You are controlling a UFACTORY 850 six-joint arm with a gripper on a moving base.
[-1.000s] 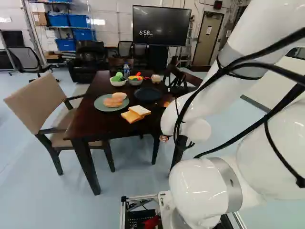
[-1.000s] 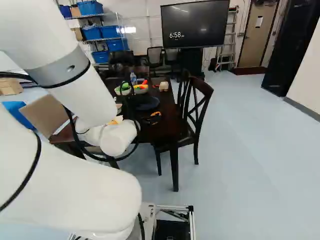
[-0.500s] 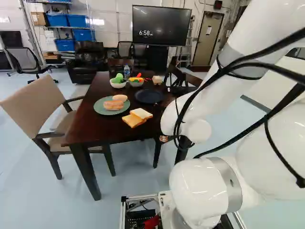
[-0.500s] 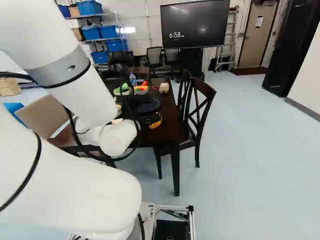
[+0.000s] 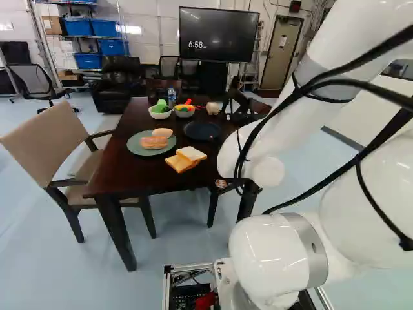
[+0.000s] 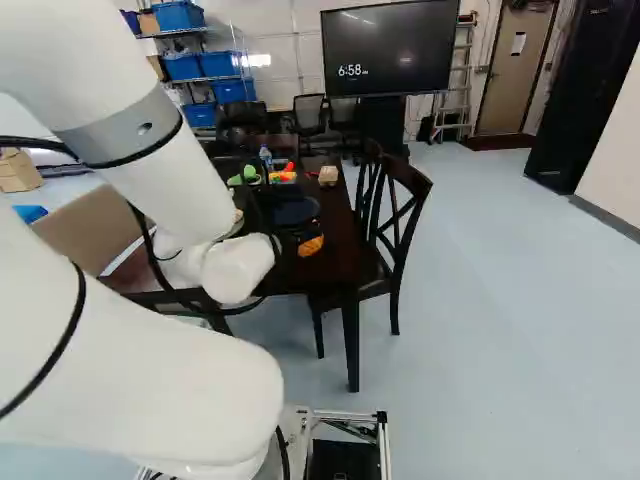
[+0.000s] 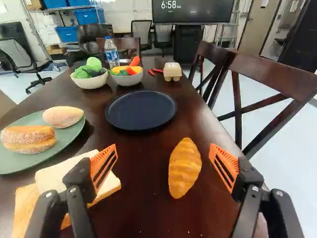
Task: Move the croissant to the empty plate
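Ridged, tapered croissant [image 7: 184, 168] near a round dark plate [image 7: 140, 110], seemingly matte.

Beside the tool [image 6: 299, 233], the wrist view's edge crops the green plate [image 7: 15, 166]; one finger partly hides the bread slices [image 7: 54, 177].

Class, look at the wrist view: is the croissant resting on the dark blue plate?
No, the croissant lies directly on the table, with bare tabletop between it and the dark blue plate.
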